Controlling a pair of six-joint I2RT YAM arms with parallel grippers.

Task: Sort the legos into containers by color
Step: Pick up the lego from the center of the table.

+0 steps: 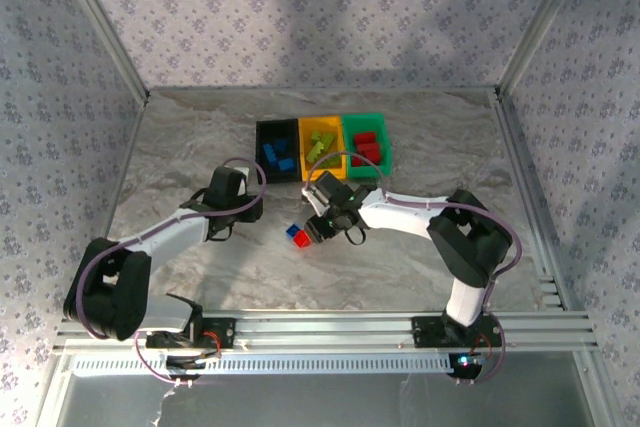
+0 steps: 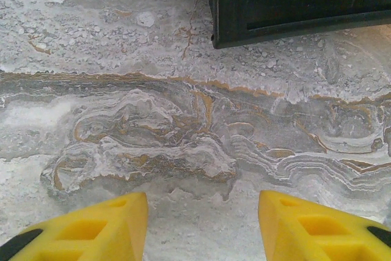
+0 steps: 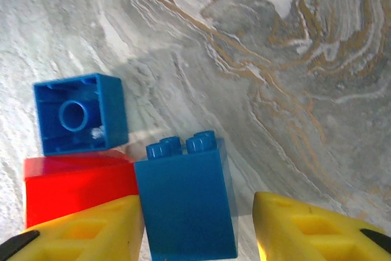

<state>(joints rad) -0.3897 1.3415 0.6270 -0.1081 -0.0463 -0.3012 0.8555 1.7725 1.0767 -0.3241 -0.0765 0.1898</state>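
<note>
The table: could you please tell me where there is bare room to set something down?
Bare table lies left of the black bin, right of the green bin, and between left arm and right arm at the near edge. Crowded: before the bins, where the right gripper meets the loose bricks.

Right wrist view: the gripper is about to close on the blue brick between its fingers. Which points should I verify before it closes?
1. Right gripper open: ok.
2. Nearest blue brick between its fingers: ok.
3. Fingers free of neighbours: not ok; the red brick lies right at one finger.
4. Black bin already holds blue bricks and has room: ok.
5. Left gripper clear of the way to that bin: cannot tell; it is open and close to the bin.
</note>
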